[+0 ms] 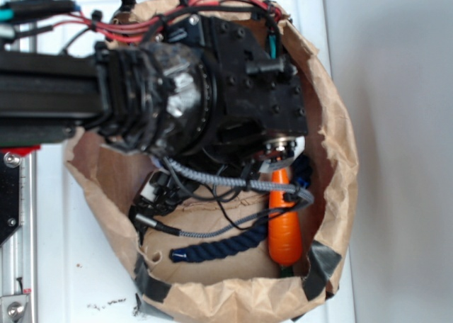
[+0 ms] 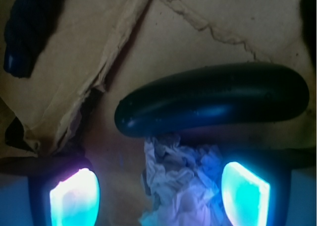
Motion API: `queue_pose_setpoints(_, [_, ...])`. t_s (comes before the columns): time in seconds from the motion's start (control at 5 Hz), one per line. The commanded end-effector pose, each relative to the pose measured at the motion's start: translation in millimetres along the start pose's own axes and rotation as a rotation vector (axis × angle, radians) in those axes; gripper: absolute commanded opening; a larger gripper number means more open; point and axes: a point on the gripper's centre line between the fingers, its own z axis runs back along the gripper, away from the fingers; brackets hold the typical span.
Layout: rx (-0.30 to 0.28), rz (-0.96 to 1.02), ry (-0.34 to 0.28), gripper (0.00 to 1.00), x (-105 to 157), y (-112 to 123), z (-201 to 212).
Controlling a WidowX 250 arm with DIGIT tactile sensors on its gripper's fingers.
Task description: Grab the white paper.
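White paper [image 2: 181, 179]: crumpled wad, lodged between the spread fingers of the end effector [image 2: 161, 194], ungripped, touching the dark green cucumber toy [image 2: 213, 104]. All contained in a brown paper bag [image 1: 336, 160], set on a white bench [image 1: 85, 280].

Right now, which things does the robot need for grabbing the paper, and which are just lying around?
Needed for the job:
- white paper, crumpled
- end effector, open, fingers either side of the paper

Just lying around:
- dark green cucumber toy, right by the paper
- orange carrot toy
- dark blue rope
- brown paper bag, holding everything
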Motion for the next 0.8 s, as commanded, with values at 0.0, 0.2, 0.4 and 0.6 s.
queue_pose_setpoints(0.0, [0.076, -0.03, -0.203, 1.0, -28.7, 0.2, 16.4])
queue_pose_setpoints(0.2, [0.112, -0.005, -0.187, 1.0, -30.5, 2.3, 6.9])
queue_pose_setpoints(0.4, [0.114, 0.012, -0.174, 1.0, -27.3, 5.1, 3.6])
queue_pose_setpoints(0.6, [0.132, 0.015, -0.162, 1.0, -23.6, 6.7, -5.4])
